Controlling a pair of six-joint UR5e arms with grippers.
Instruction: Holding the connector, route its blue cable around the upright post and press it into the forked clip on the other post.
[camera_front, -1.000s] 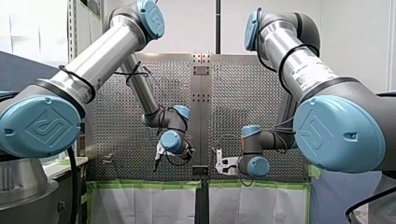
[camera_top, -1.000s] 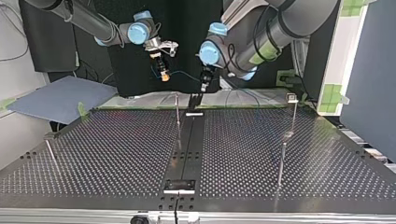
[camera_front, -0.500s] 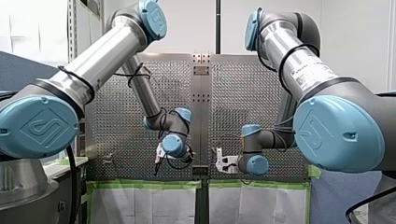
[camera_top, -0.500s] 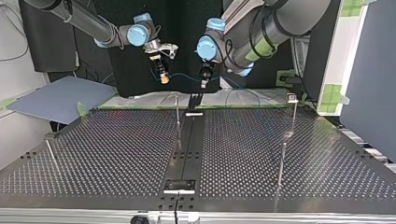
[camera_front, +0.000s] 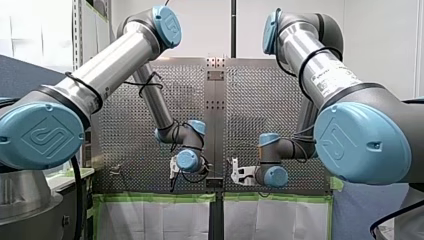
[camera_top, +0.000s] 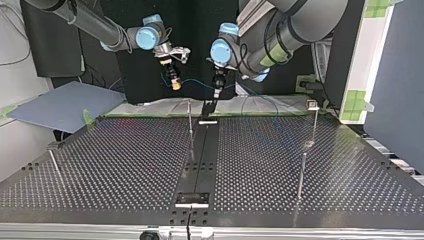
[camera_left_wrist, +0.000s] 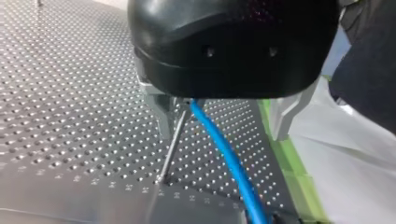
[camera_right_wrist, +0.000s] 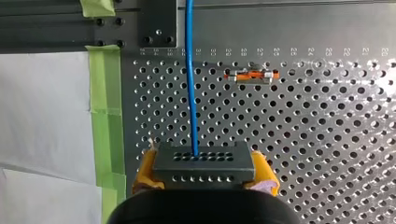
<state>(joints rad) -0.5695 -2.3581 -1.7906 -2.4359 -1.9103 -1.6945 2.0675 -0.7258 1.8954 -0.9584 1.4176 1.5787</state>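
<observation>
**Front view:** Two arms are reaching over the perforated table (camera_front: 125, 125). My left gripper (camera_front: 173, 171) and my right gripper (camera_front: 234, 173) are hanging near each other at its near edge. The fingers are too small to read here.

**Top view:** My right gripper is carrying the connector (camera_top: 175, 84). One blue cable (camera_top: 196, 80) is sagging from it across to my left gripper. I count four thin posts. The upright post (camera_top: 190, 120) is standing just below the grippers. The forked clip (camera_top: 312, 104) is topping a post at the view's right.

**Left wrist view:** Two metal fingers (camera_left_wrist: 161, 114) are standing spread wide. The cable is passing loose between them, nearer one finger, with the upright post beside it.

**Right wrist view:** Two yellow pads (camera_right_wrist: 145, 170) are pinching the dark connector, which has two rows of holes. The cable is leaving one upper hole and running straight ahead. One orange-and-metal part (camera_right_wrist: 252, 74) is lying beside it. One green tape strip (camera_right_wrist: 105, 116) is edging the table.
</observation>
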